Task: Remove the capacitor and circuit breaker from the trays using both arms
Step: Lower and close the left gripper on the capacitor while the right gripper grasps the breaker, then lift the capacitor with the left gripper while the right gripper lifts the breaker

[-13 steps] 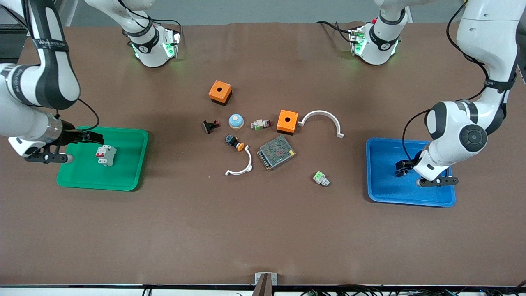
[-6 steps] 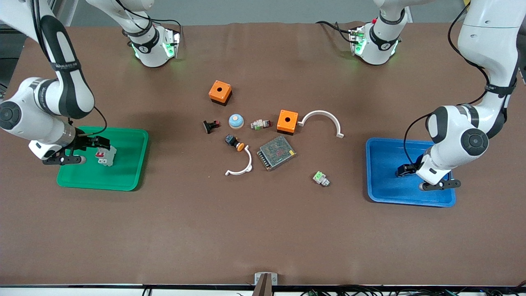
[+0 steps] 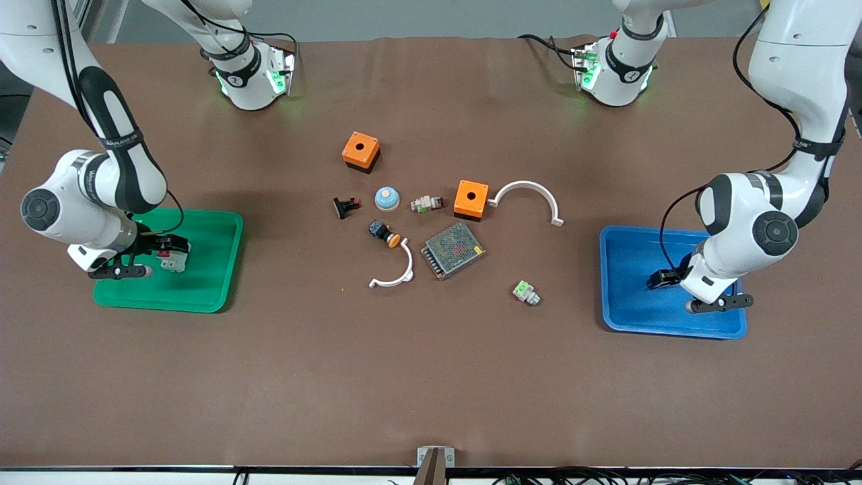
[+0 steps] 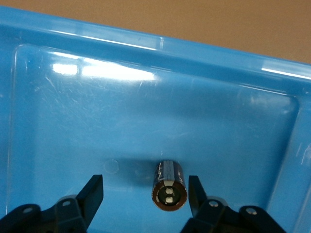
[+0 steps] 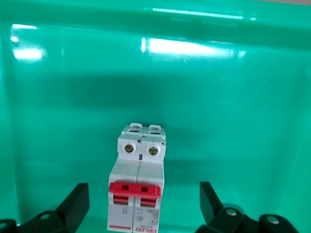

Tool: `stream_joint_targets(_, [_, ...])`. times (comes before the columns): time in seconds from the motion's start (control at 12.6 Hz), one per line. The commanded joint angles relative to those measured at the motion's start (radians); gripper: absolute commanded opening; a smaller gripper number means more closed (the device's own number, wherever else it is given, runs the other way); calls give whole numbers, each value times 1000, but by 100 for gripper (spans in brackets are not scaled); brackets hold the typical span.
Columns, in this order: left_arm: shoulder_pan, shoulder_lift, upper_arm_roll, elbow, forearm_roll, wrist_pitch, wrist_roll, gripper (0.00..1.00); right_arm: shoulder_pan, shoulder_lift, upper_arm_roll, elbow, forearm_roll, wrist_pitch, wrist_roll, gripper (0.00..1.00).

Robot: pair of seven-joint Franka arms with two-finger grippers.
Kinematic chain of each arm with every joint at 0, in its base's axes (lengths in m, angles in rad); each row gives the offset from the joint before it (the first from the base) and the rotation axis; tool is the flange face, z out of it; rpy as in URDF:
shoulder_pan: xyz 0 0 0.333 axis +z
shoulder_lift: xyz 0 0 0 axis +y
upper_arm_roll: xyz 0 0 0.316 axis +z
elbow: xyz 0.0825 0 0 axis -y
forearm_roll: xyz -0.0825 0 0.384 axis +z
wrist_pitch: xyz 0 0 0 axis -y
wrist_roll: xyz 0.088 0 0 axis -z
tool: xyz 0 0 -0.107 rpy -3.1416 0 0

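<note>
Left gripper (image 4: 143, 196): hanging low inside the blue tray (image 3: 630, 246), fingers spread, gripping nothing.
Capacitor (image 4: 169, 184): lying on the blue tray's floor between the left gripper's fingers, close against one of them, clear of the other.
Right gripper (image 5: 144, 201): hovering low over the green tray (image 3: 209, 269), fingers standing wide apart.
Breaker (image 5: 139, 182): resting in the green tray between the right gripper's fingers, touching neither, red lever facing up.
</note>
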Motion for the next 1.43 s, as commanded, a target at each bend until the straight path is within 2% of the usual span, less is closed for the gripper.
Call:
stream_joint_targets(0.0, [-4, 15, -5, 11, 8, -5, -13, 77, -12, -2, 14, 5, 0, -19, -5, 97])
stream_joint_targets(0.32, [-3, 24, -17, 11, 8, -5, -10, 71, -11, -8, 16, 86, 0, -149, -9, 92])
stream_joint_targets(0.48, [-4, 28, -17, 11, 8, -6, -10, 64, -11, -7, 16, 85, 0, -148, -9, 83])
stream_joint_targets(0.63, [-3, 30, -17, 9, 8, -5, -4, 55, -11, -4, 17, 85, 2, -143, -9, 78])
stream_joint_targets(0.71, [-3, 30, -17, 9, 8, -6, -3, 46, -11, -4, 17, 83, 5, -151, -6, 78])
stream_joint_targets(0.87, [-3, 30, -17, 11, 8, -5, -3, 18, -12, -5, 17, 79, 6, -168, -5, 78])
stream_joint_targets(1.03, [-3, 30, -17, 11, 8, -6, 3, 0, -11, -1, 17, 79, 6, -165, -2, 78])
stream_joint_targets(1.19, [2, 9, -20, 14, 11, -6, 8, 0, -11, -1, 17, 79, 6, -165, -2, 78])
stream_joint_targets(1.35, [5, -51, -54, 19, 8, -32, 0, 0, -8, 4, 19, 80, 9, -160, -2, 75])
